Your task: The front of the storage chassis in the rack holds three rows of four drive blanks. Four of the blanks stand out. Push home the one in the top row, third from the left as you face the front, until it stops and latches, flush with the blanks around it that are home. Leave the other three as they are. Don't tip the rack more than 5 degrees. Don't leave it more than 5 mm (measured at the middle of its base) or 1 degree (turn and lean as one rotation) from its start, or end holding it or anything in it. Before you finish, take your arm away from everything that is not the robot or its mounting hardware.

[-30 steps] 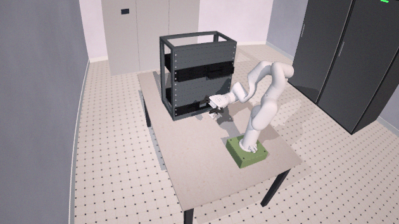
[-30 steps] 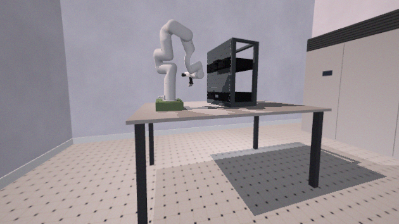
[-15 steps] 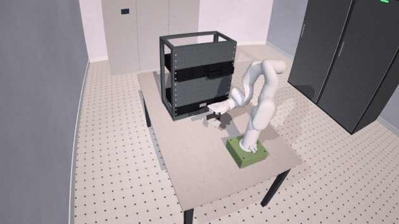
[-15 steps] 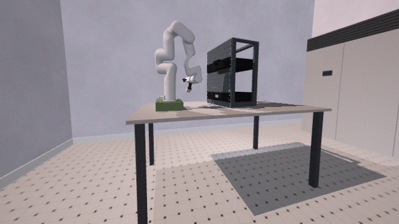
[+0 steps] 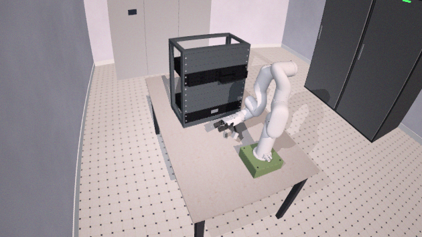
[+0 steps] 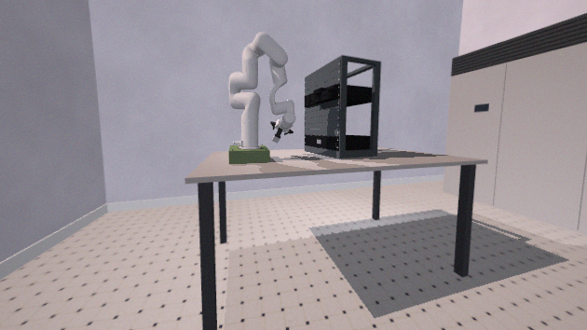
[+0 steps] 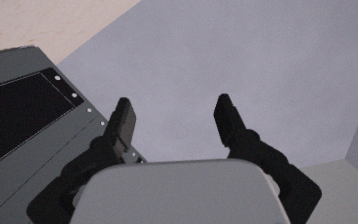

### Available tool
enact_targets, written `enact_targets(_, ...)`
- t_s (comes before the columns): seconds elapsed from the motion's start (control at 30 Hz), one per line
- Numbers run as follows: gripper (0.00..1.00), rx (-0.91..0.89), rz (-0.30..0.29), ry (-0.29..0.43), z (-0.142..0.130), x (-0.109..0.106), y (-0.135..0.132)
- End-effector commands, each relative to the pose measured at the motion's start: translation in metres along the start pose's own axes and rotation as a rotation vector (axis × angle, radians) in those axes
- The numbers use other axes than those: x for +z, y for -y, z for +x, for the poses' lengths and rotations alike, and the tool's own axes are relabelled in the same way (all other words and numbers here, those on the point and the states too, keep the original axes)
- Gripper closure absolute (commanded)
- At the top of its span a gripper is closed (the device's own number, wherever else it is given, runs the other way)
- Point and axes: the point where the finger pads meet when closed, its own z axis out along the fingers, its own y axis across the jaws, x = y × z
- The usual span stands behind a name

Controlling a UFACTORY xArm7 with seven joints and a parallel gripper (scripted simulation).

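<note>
Now the claw is spread wide and pinches nothing, low near the rack front. Inside the rack sit two black units, one high and one low, on the worktop.

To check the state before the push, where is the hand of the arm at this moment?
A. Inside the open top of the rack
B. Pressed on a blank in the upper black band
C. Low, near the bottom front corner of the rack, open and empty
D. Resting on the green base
C: the hand hangs open and empty beside the rack, near its lowest panel.
</note>
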Motion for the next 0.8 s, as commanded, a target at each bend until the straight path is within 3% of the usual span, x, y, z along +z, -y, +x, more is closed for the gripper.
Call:
enact_targets(0.0,0.00,0.076,0.087,-0.055,0.018,-0.006,0.019)
enact_targets(0.27,0.00,0.203,0.274,-0.138,0.048,-0.033,0.052)
enact_targets(0.37,0.00,0.203,0.274,-0.138,0.048,-0.033,0.052)
enact_targets(0.77,0.00,0.337,0.591,-0.189,0.065,-0.092,0.098)
